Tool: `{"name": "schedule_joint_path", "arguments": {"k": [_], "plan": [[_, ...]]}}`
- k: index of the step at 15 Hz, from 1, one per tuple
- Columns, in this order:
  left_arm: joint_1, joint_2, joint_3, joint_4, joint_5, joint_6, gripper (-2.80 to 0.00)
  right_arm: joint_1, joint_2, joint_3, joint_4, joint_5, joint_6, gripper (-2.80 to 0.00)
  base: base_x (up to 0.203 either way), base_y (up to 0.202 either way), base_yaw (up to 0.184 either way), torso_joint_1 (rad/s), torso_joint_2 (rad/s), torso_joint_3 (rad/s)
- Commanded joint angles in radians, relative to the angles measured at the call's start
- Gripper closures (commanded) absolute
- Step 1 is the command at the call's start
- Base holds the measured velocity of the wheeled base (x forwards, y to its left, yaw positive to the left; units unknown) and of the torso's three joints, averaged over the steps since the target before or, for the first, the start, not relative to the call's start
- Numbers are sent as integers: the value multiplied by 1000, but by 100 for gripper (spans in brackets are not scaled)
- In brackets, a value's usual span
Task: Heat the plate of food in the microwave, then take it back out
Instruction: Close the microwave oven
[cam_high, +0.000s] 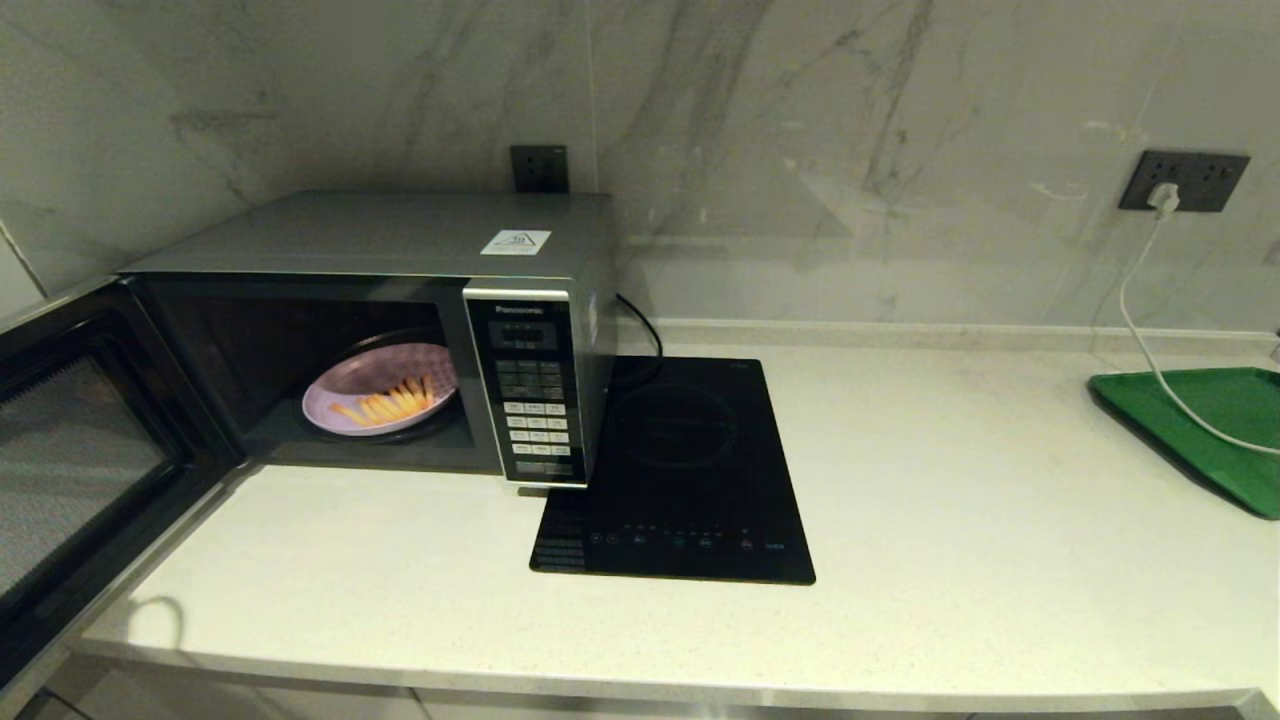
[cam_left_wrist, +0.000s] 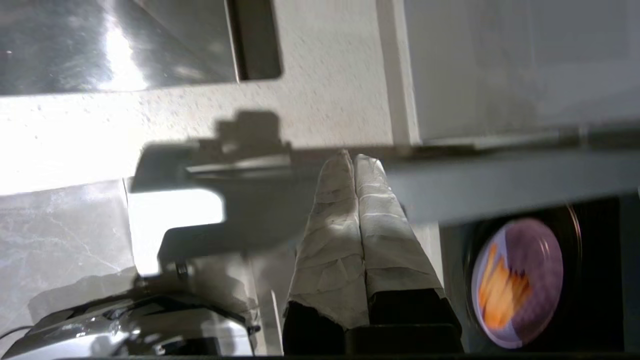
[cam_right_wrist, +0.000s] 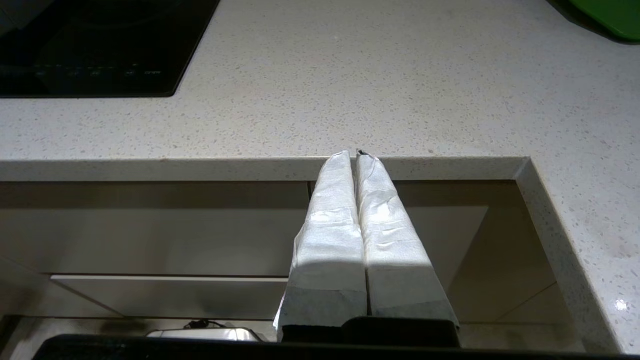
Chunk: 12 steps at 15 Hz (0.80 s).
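Observation:
The silver microwave (cam_high: 400, 240) stands at the back left of the counter with its dark door (cam_high: 70, 450) swung wide open to the left. Inside it sits the lilac plate of food (cam_high: 380, 398), yellow-orange fries on top, also seen in the left wrist view as the plate of food (cam_left_wrist: 517, 282). My left gripper (cam_left_wrist: 354, 159) is shut and empty, high beside the open door and apart from the plate. My right gripper (cam_right_wrist: 352, 156) is shut and empty, just in front of the counter's front edge. Neither gripper shows in the head view.
A black glass induction hob (cam_high: 690, 470) lies right of the microwave. A green tray (cam_high: 1200, 430) sits at the far right with a white cable (cam_high: 1140, 330) running over it from a wall socket. The counter's front edge (cam_right_wrist: 200, 167) is just ahead of my right gripper.

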Motion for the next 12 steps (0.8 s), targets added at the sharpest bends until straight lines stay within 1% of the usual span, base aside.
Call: {"name": "schedule_joint_path", "arguments": {"k": [1,3,4,6,7,12], "plan": [[30,55,0,-15,-1,12,0,0,0,0,1,0,0,0,0,0,0,0,0,0],[34,72,1,-15,-4,14,0,0,0,0,1,-1,0,0,0,0,0,0,0,0],[34,70,6,-14,-17,14,0,0,0,0,1,-1,0,0,0,0,0,0,0,0],[29,49,22,0,-67,19,0,0,0,0,1,-1,0,0,0,0,0,0,0,0],[15,41,31,4,-75,21,0,0,0,0,1,1,0,0,0,0,0,0,0,0],[-26,21,99,6,-79,18,0,0,0,0,1,1,0,0,0,0,0,0,0,0]]}}
